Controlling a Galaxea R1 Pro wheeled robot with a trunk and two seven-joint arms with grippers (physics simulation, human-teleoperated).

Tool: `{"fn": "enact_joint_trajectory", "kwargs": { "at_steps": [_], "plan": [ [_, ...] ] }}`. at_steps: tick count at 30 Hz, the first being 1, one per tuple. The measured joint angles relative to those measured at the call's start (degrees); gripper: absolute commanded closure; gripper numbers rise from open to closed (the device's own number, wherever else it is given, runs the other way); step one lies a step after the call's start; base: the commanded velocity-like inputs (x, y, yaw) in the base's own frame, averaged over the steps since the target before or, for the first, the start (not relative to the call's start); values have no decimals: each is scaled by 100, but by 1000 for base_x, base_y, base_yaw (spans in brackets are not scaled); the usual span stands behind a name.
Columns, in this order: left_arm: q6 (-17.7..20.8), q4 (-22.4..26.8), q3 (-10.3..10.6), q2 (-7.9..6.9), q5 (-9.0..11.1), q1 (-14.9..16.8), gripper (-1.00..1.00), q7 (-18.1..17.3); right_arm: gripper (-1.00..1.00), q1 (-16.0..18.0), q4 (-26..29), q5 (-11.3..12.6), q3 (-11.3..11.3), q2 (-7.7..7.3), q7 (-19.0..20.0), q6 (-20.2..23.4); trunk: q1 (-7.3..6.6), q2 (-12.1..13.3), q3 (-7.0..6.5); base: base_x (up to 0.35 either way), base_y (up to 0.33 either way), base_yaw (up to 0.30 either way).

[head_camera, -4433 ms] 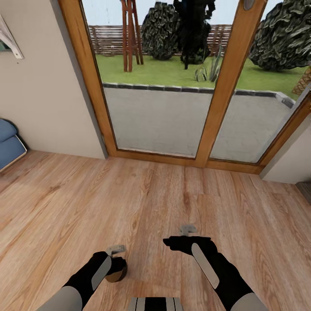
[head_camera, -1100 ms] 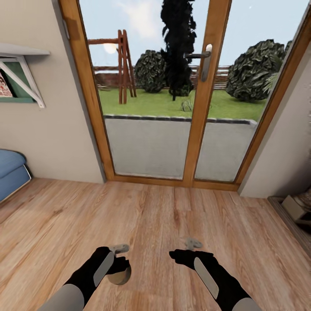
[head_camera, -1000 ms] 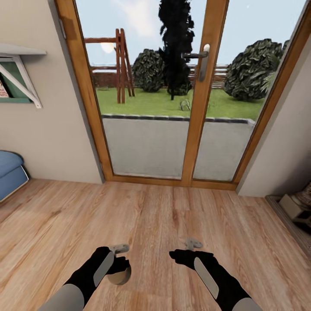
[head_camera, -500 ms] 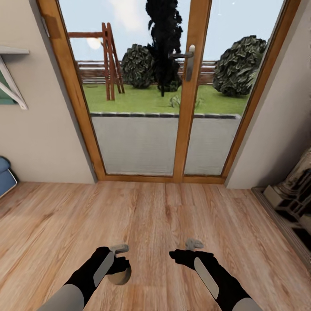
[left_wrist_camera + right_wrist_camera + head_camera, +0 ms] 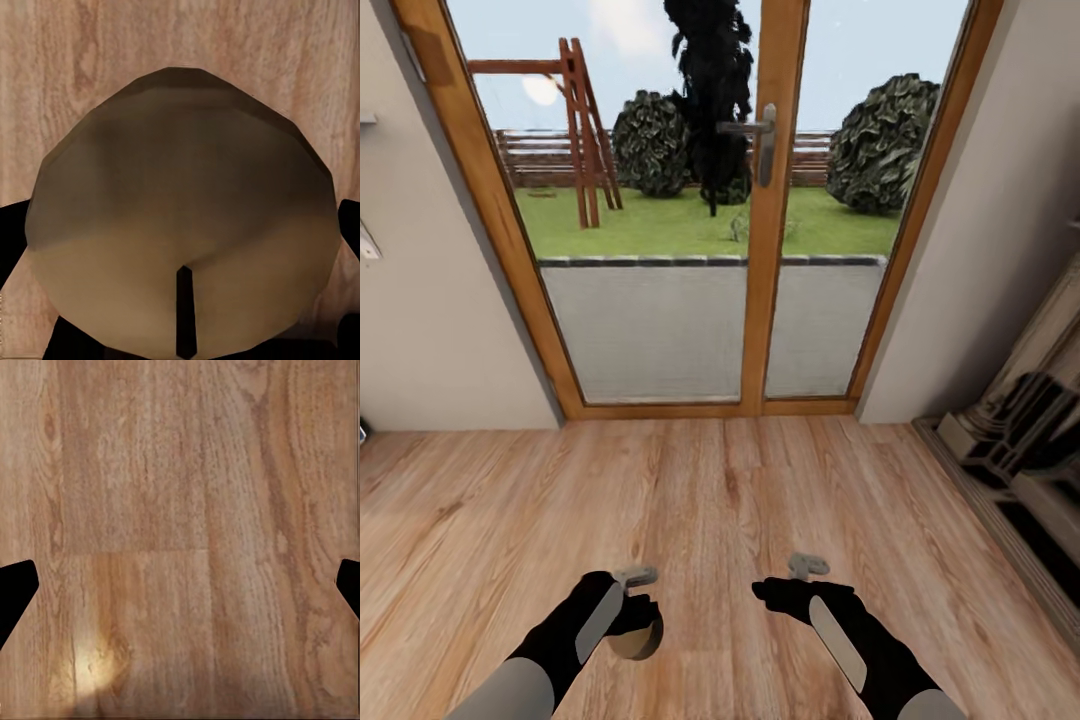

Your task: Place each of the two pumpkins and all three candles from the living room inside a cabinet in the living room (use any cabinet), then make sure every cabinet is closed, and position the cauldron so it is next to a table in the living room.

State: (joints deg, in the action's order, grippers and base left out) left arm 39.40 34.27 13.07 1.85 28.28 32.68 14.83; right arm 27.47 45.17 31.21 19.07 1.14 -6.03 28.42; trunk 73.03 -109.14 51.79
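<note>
Candle, a brownish-grey stub with its dark wick showing in the left wrist view, rides clenched in the left hand; the right hand hangs released over the floor. View swings right past the glass doors, bringing dark furniture in: likely heading for the cabinet.

Even, bright daylight is admitted through the glazed doors; the garden beyond is rendered sharply. The wood floor is uniformly lit, and only faint, soft shadows are cast. Door frames are splayed outward towards the head view's edges by wide-angle distortion. A pale glare patch is recorded on the floorboards in the right wrist view. Close textures are slightly blurred.
</note>
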Motion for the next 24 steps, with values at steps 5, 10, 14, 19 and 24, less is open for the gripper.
{"fn": "enact_joint_trajectory", "kwargs": {
  "at_steps": [5,10,14,19,24],
  "plan": [
    [0,-2,-6,-5,2,1,100,-3,-100,0,-10,0,0,1,0,0,-111,200,-46,-28,0,-156],
    [0,-8,-4,-5,2,0,100,-3,-100,0,-23,1,0,2,0,0,-221,401,-92,-2,0,-156],
    [0,-6,2,0,3,0,100,-1,-100,0,-24,3,0,2,0,0,-309,561,-128,0,0,-156],
    [13,-5,12,11,-3,1,100,0,-100,-2,-25,8,0,3,0,0,-419,762,-174,0,0,-156],
    [49,4,15,6,-6,7,100,2,-100,-4,-25,9,0,3,0,0,-529,962,-220,0,0,-156]
  ]
}}
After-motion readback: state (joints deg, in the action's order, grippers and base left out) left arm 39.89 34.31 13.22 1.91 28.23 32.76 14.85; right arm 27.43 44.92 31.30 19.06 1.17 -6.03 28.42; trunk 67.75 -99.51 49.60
